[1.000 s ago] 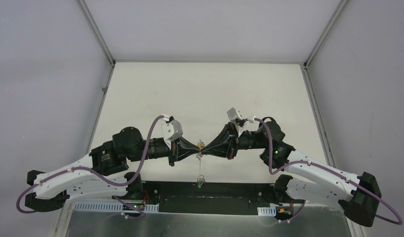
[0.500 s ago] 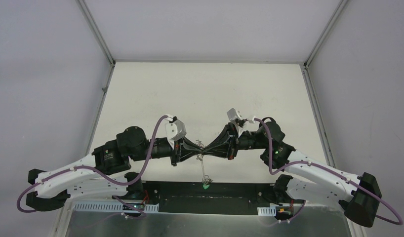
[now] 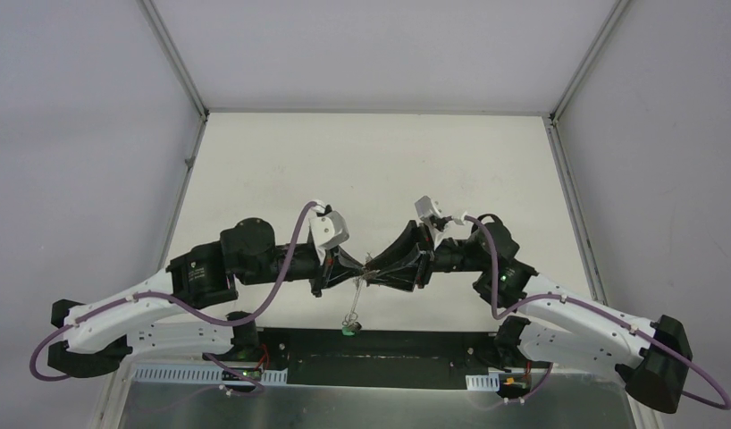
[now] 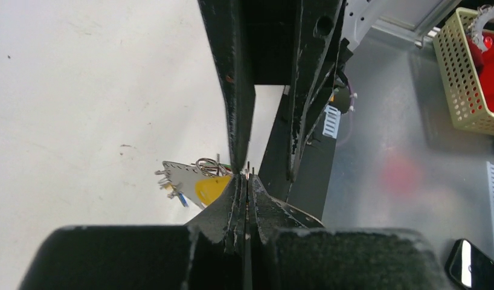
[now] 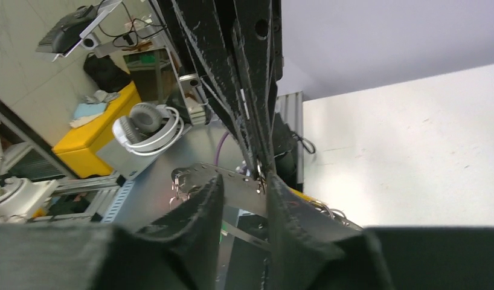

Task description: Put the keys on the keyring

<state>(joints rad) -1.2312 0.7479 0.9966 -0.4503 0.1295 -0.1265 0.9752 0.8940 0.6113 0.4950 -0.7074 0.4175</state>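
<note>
Both grippers meet tip to tip above the near middle of the white table (image 3: 371,170). My left gripper (image 3: 360,271) (image 4: 247,178) is shut, with a thin edge of the grey keyring band pinched between its pads. The keyring (image 3: 354,306) hangs down from there, a green key (image 3: 347,330) at its low end. In the left wrist view a yellow key head (image 4: 211,188) lies against the perforated band (image 4: 179,174). My right gripper (image 3: 378,271) (image 5: 244,178) is open, and the perforated keyring band (image 5: 229,181) crosses the gap between its fingers. Small wire rings (image 5: 179,188) hang from the band.
A black base plate (image 3: 389,349) and a metal shelf (image 3: 371,407) run along the near edge. Grey enclosure walls (image 3: 76,134) stand on both sides. Off the table are a yellow basket (image 4: 468,72), a phone (image 4: 474,272) and white headphones (image 5: 145,124).
My right gripper has opened. The left arm has pushed right and forward, and the hanging keyring with the green key has swung to the left.
</note>
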